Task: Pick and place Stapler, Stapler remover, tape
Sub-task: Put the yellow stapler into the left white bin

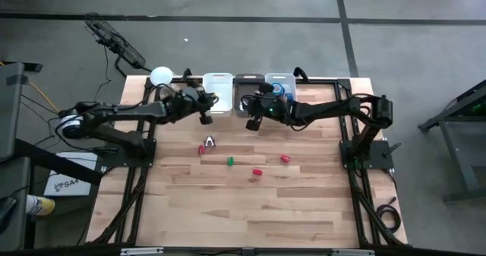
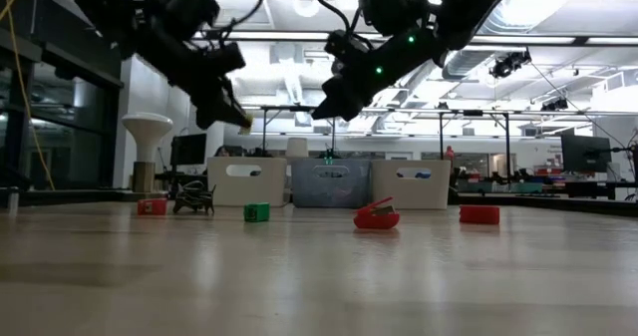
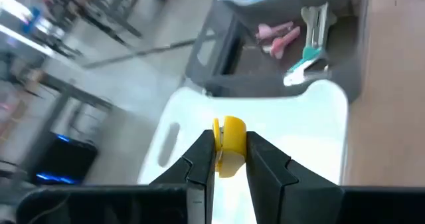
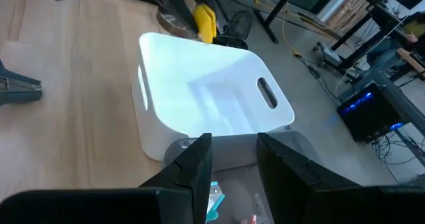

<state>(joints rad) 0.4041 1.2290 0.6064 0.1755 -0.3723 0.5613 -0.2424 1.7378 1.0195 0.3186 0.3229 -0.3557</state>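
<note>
My left gripper [image 3: 230, 159] hangs above the white bin [image 3: 302, 127], shut on a small yellow stapler; the high view puts it at that bin's near left corner [image 1: 205, 110]. My right gripper [image 4: 235, 159] is open and holds nothing, hovering over the near edge of the grey bin [image 1: 247, 94]. That bin holds pink and teal staple removers [image 3: 307, 48]. On the table rest a dark staple remover [image 1: 209, 142] and a small red stapler [image 2: 377, 216]. My left gripper pinches the yellow stapler between its two fingers, one on each side. The stapler is lifted clear above the white bin, and part of it sticks out past the fingertips.
Three bins stand in a row at the far edge: white, grey and a third [image 1: 280, 83] with something blue inside. Small red blocks [image 1: 202, 150] [image 2: 478, 214] and a green block [image 1: 230, 161] lie mid-table. The near half of the table [image 1: 250, 218] is bare wood.
</note>
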